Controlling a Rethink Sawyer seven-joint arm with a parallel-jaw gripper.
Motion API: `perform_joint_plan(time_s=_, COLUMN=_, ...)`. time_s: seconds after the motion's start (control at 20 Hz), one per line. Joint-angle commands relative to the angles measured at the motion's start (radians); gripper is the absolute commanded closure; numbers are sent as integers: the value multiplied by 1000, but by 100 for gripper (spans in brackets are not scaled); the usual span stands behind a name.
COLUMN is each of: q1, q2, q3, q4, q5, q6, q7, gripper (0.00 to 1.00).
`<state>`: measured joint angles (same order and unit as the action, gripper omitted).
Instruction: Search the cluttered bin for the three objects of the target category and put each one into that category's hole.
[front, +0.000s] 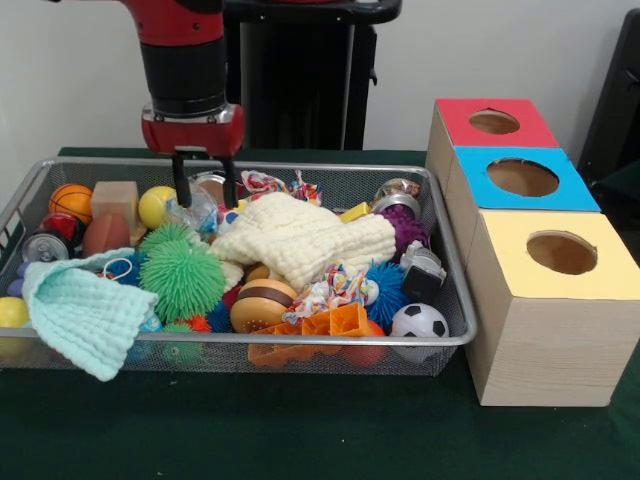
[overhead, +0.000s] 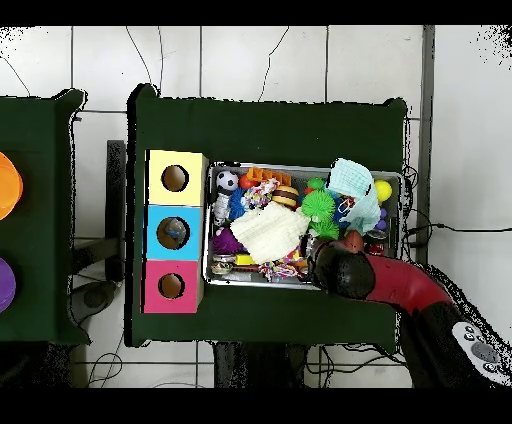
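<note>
The bin (front: 300, 341) is a silver wire mesh basket full of toys; it also shows in the overhead view (overhead: 290, 167). My gripper (front: 205, 192) is open. Its two black fingers (front: 181, 185) reach down into the bin's far left part, beside a yellow ball (front: 155, 205) and above a crinkled clear wrapper (front: 195, 212). Nothing is held. Three wooden boxes stand right of the bin, each with a round hole: red top (front: 495, 122), blue top (front: 523, 178), yellow top (front: 560, 255). In the overhead view the arm (overhead: 345, 272) hides the gripper.
In the bin lie a cream cloth (front: 305, 240), a mint cloth (front: 85, 310), a green spiky ball (front: 182, 275), a basketball (front: 70, 200), a wooden block (front: 115, 198), a soccer ball (front: 420, 322), a purple spiky ball (front: 405, 228) and a toy burger (front: 262, 305).
</note>
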<state>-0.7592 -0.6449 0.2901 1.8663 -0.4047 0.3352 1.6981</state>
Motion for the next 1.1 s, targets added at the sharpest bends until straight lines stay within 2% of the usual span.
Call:
perform_joint_plan(time_s=0.05, q1=-1, q2=41, q3=148, q4=-128, q5=-86, q6=206, q7=-251, gripper=0)
perform_joint_plan(time_s=0.5, q1=-42, q2=77, q3=239, q4=-178, q5=-158, q6=307, q7=-348, gripper=0)
perform_joint_plan(time_s=1.1, q1=-112, q2=104, q3=324, q4=-178, q5=-228, q6=345, q7=-376, gripper=0)
